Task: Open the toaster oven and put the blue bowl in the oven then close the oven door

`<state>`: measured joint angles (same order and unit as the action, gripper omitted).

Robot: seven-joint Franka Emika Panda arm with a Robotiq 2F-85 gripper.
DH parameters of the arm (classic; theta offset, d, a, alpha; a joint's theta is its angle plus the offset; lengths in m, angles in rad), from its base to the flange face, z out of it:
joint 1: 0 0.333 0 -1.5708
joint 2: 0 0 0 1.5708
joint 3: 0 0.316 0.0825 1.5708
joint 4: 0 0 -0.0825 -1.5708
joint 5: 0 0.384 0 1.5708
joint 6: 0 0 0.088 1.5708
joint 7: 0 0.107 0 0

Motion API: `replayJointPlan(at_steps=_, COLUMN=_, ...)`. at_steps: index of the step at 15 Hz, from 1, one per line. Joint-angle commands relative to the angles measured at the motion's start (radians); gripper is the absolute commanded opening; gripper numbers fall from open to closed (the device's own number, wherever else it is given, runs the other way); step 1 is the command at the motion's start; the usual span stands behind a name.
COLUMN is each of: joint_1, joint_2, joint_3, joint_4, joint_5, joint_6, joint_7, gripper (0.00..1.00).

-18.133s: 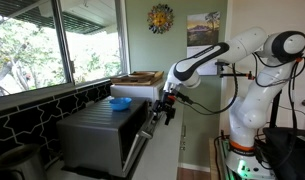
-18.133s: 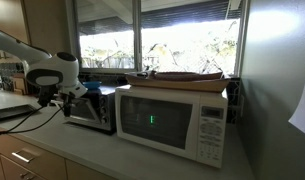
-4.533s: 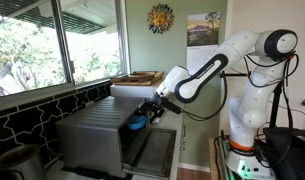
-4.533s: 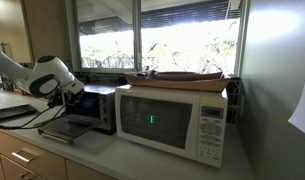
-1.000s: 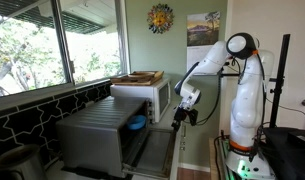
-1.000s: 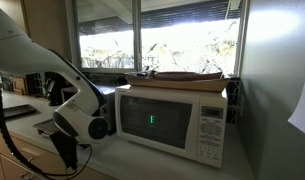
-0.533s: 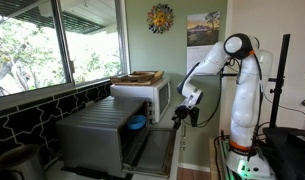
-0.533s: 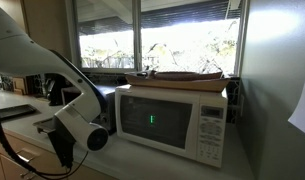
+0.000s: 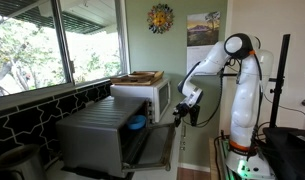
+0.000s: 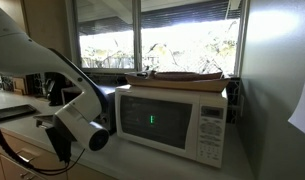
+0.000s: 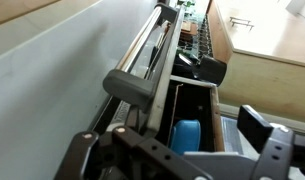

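Observation:
The grey toaster oven (image 9: 92,130) stands open in an exterior view, its door (image 9: 157,148) hanging forward and partly raised. The blue bowl (image 9: 138,123) sits inside the oven cavity; in the wrist view it (image 11: 187,135) shows in the dark opening. My gripper (image 9: 180,112) is at the door's free edge. In the wrist view my gripper (image 11: 172,150) is open and holds nothing, with the door's handle bar (image 11: 140,88) just in front of it and one dark fingertip (image 11: 260,125) at the right. In an exterior view my arm (image 10: 82,125) hides the oven.
A white microwave (image 10: 172,118) with a wooden tray (image 10: 187,76) on top stands right beside the oven; it also shows in an exterior view (image 9: 142,92). Windows run behind both. The counter's front edge lies below the open door.
The bowl went from the oven's top into the oven. In the last second the door's free edge has risen a little with my gripper against it.

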<state>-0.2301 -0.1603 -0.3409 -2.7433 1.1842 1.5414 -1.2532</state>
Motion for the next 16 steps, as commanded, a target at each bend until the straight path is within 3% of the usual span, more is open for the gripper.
replayJointPlan(at_steps=1, joint_1=-0.033, joint_2=-0.096, joint_3=0.024, joint_4=-0.036, joint_5=0.02, joint_6=-0.04, joint_7=0.01, gripper=1.0)
replayJointPlan(at_steps=4, joint_1=-0.04, joint_2=-0.108, joint_3=0.023, joint_4=0.002, joint_5=0.043, joint_6=-0.081, joint_7=0.021, gripper=1.0)
replayJointPlan(at_steps=6, joint_1=-0.041, joint_2=-0.179, joint_3=0.047, joint_4=-0.043, joint_5=0.056, joint_6=-0.061, joint_7=0.045, gripper=1.0)
replayJointPlan(at_steps=9, joint_1=-0.025, joint_2=-0.176, joint_3=0.077, joint_4=0.002, joint_5=0.113, joint_6=-0.06, joint_7=0.074, gripper=1.0)
replayJointPlan(at_steps=11, joint_1=-0.025, joint_2=-0.25, joint_3=0.107, joint_4=-0.055, joint_5=0.138, joint_6=-0.045, joint_7=0.099, gripper=1.0)
replayJointPlan(at_steps=12, joint_1=-0.018, joint_2=-0.209, joint_3=0.114, joint_4=0.0, joint_5=0.147, joint_6=-0.061, joint_7=0.113, gripper=1.0)
replayJointPlan(at_steps=15, joint_1=-0.021, joint_2=-0.248, joint_3=0.143, joint_4=0.001, joint_5=0.187, joint_6=-0.045, joint_7=0.151, gripper=1.0)
replayJointPlan(at_steps=16, joint_1=-0.029, joint_2=-0.311, joint_3=0.155, joint_4=-0.051, joint_5=0.202, joint_6=-0.025, joint_7=0.156, gripper=1.0)
